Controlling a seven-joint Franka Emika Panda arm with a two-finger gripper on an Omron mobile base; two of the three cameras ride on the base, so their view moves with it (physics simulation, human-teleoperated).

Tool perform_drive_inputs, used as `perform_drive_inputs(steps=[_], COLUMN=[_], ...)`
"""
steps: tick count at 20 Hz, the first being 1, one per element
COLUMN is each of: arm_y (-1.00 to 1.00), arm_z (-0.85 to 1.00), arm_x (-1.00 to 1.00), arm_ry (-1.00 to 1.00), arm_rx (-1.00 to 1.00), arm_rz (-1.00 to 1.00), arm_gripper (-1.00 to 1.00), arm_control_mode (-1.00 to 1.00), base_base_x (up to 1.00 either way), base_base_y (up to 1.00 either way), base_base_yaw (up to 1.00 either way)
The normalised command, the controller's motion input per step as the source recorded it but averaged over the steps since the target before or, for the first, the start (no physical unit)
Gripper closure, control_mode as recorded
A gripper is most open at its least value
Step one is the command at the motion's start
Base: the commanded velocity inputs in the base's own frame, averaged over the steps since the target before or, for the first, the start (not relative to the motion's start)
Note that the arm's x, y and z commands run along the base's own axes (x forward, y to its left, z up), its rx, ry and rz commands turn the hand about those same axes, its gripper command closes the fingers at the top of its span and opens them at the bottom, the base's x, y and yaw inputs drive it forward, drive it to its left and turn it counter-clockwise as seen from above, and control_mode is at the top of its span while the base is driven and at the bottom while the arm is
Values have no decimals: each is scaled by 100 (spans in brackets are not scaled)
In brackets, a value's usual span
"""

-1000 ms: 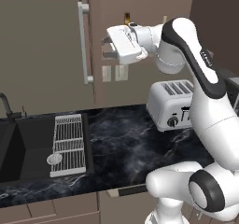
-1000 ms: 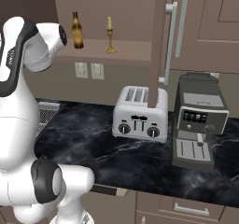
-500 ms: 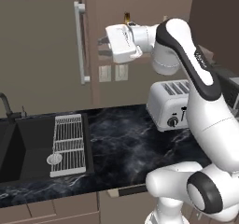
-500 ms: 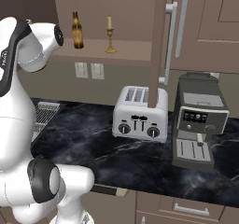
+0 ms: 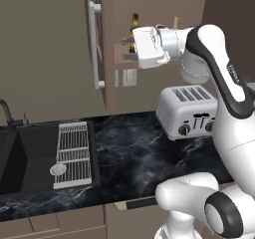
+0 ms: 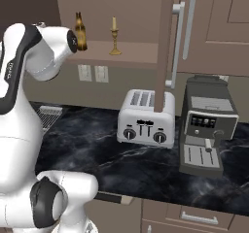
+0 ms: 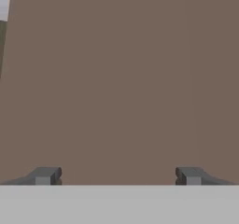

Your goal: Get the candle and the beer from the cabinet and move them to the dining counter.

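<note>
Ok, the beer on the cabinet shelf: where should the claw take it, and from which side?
Probably around the body of the beer, at the label, coming level from the open front of the cabinet. It stands upright near the shelf's front edge with its neck narrowing above, and the candle stands apart to its right. The claw is open.

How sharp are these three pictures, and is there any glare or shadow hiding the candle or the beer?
Right base view: evenly lit and sharp, no glare; the candle and the beer stand clear on the cabinet shelf. Left base view: soft, slightly blurry, the shelf interior dim behind the hand. Hand view: flat, featureless brown surface close up, the pincer open, its tips soft-edged.
</note>
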Motion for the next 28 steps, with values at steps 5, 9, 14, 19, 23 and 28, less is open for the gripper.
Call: perform_drive_inputs(steps=[5, 9, 14, 19, 23, 28], arm_y=[-64, -46, -39, -43, -38, -40], arm_z=[0, 0, 0, 0, 0, 0], arm_x=[-4, 0, -13, -21, -17, -1], arm_ry=[4, 7, 3, 0, 0, 4], arm_rx=[0, -1, 0, 0, 0, 0], arm_rz=[-7, -11, -28, -39, -43, -43], arm_gripper=[-100, -100, -100, -100, -100, -100], arm_control_mode=[-100, -100, -100, -100, -100, -100], base_base_x=[0, 0, 0, 0, 0, 0], base_base_y=[0, 0, 0, 0, 0, 0], base_base_yaw=[0, 0, 0, 0, 0, 0])
